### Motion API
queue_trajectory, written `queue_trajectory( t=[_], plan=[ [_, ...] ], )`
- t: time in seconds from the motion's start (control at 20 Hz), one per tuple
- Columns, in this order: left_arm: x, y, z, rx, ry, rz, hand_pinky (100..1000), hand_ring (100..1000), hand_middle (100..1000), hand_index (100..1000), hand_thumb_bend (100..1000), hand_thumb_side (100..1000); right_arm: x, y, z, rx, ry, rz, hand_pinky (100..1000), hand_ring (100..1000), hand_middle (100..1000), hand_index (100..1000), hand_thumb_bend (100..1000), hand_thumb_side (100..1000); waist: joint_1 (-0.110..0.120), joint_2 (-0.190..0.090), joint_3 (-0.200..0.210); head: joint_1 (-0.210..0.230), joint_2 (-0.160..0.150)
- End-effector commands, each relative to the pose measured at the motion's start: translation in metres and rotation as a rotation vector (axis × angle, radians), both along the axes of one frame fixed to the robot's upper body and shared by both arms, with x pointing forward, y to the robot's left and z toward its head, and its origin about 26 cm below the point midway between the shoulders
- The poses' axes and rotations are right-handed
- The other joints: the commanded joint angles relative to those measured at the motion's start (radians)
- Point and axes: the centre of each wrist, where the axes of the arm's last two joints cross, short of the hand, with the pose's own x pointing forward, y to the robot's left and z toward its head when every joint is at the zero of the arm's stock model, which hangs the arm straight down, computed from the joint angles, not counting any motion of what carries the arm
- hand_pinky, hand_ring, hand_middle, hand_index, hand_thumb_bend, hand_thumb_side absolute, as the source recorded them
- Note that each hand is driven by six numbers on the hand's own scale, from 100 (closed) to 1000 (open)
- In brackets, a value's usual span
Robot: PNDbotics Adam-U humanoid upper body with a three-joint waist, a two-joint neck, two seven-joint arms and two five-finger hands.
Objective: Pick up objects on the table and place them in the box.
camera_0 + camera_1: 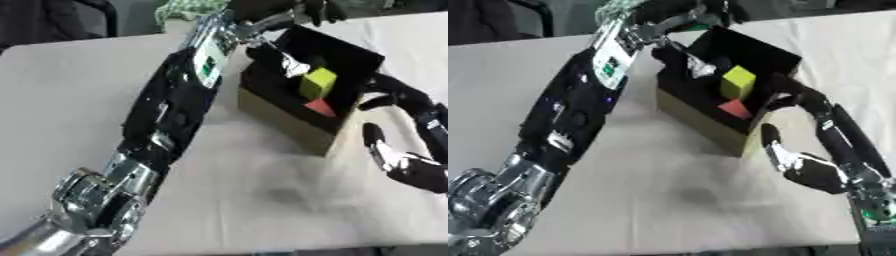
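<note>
A box with tan outer walls and a black inside stands at the upper middle of the table. Inside it lie a yellow-green block and a red piece. My left arm stretches from the lower left up along the box's left side. Its hand is dark and hangs over the box's far corner at the top edge. My right hand is open at the box's right, palm facing sideways, with long fingers touching the box's right rim.
The pale table stretches left of my arm and in front of the box. Dark chair parts and a green patterned cloth show beyond the far edge.
</note>
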Motion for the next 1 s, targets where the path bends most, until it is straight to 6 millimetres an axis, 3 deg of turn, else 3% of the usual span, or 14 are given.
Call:
queue_trajectory(
  t=[0.05, 0.15, 0.35, 0.5, 0.55, 0.7, 1.0],
  plan=[
    [-0.014, 0.044, 0.028, -0.098, -0.051, 0.012, 724, 664, 683, 848, 151, 274, -0.001, -0.002, 0.005, 0.023, -0.015, -0.007, 999, 711, 818, 1000, 100, 554, -0.009, -0.018, 0.010, -0.007, -0.001],
    [-0.024, 0.069, 0.024, -0.197, -0.023, 0.020, 722, 664, 675, 846, 104, 284, -0.001, -0.003, 0.005, 0.041, -0.013, -0.008, 999, 704, 813, 1000, 100, 557, -0.011, -0.017, 0.023, -0.008, 0.000],
    [-0.048, 0.108, 0.009, -0.388, 0.067, 0.020, 717, 662, 660, 844, 100, 316, -0.001, -0.002, 0.006, 0.097, -0.008, 0.002, 996, 685, 800, 1000, 100, 561, -0.011, -0.012, 0.043, -0.003, 0.002],
    [-0.059, 0.116, 0.011, -0.433, 0.107, 0.007, 717, 662, 660, 844, 100, 316, -0.001, -0.002, 0.007, 0.115, -0.004, 0.009, 996, 685, 800, 1000, 100, 561, -0.011, -0.011, 0.047, -0.002, 0.002],
    [-0.061, 0.117, 0.012, -0.438, 0.115, 0.004, 705, 648, 636, 837, 100, 387, -0.001, -0.002, 0.008, 0.118, -0.004, 0.011, 996, 667, 789, 1000, 100, 566, -0.011, -0.010, 0.048, -0.003, 0.002],
    [-0.061, 0.130, -0.011, -0.559, 0.200, 0.042, 701, 644, 628, 834, 100, 441, -0.001, 0.001, 0.010, 0.164, -0.006, 0.024, 993, 649, 777, 1000, 100, 568, -0.012, -0.001, 0.072, -0.014, -0.002],
    [-0.085, 0.149, -0.044, -0.666, 0.311, 0.067, 695, 634, 617, 834, 100, 519, -0.002, -0.001, 0.012, 0.237, 0.021, 0.052, 990, 627, 762, 1000, 100, 566, -0.011, -0.001, 0.072, -0.015, -0.002]
  ],
)
